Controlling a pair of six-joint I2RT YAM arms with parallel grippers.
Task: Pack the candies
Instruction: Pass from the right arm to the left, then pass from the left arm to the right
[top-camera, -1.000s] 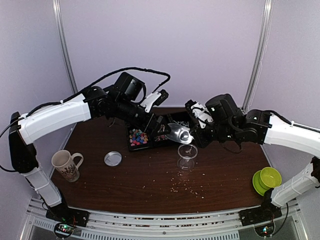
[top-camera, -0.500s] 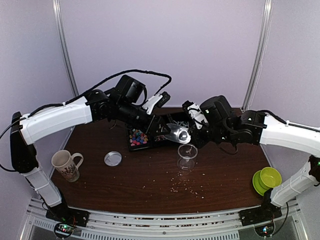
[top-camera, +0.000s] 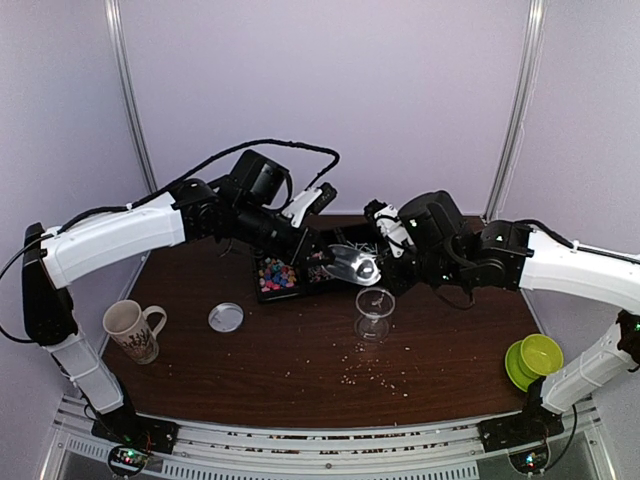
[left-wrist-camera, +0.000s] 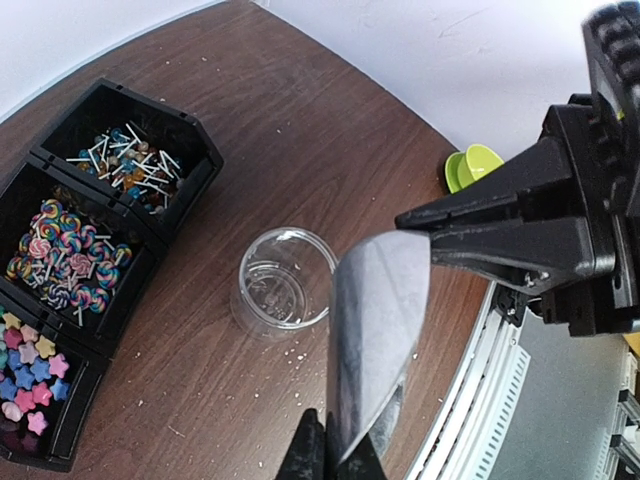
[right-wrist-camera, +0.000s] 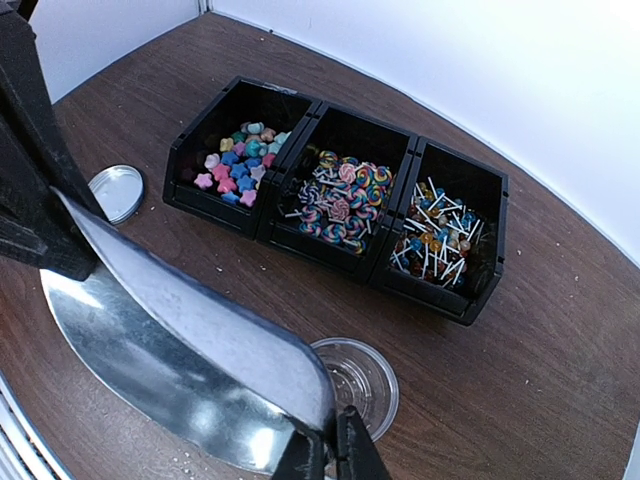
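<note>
A clear cup (top-camera: 375, 300) stands upright near the middle of a dark brown worktop (top-camera: 300, 350). Directly above the cup, 2 robot arms meet from either side at a shiny metal scoop (top-camera: 355, 265). The left hand (left-wrist-camera: 335, 452) is clamped on 1 end of the scoop. The right hand (right-wrist-camera: 330, 447) is clamped on the opposite end, so both hold it tilted in the air over the cup.

Just behind the cup and to its left sits a black tray (right-wrist-camera: 210, 212) with 3 compartments side by side. The compartment farthest from the cup holds the candies (right-wrist-camera: 235, 160), small star shapes in pink, blue, yellow and green. The middle compartment holds swirl lollipops (right-wrist-camera: 340, 200). The compartment nearest the cup holds smaller sweets on white sticks (right-wrist-camera: 440, 225).

Pale crumbs (top-camera: 375, 375) are scattered in front of the cup. Left of the cup lies a round silver lid (top-camera: 226, 317), and farther left stands a patterned mug (top-camera: 130, 330). Well to the cup's right, by the worktop's edge, is a green bowl (top-camera: 535, 358).
</note>
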